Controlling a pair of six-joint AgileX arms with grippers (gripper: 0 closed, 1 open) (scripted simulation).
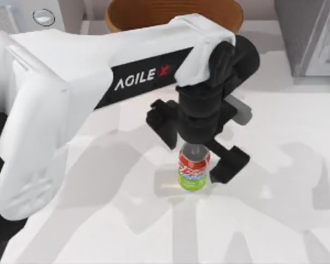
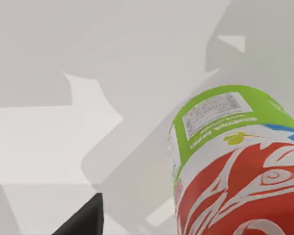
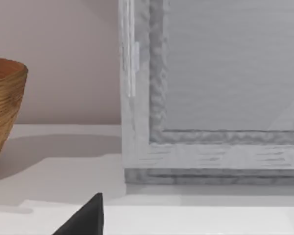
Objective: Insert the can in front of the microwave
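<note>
The can stands upright between the left hand's open fingers at mid-table, well apart from the microwave at the far left corner. Carrying and placing are judged outstanding.

The can is set upright mid-surface, under the left claw. Behind it the basket is placed, the microwave far left.

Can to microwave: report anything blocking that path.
Nothing visible blocks it. The left gripper is around the can at mid-table; the microwave sits at the far left corner, the basket beside it to the right, off the line.
</note>
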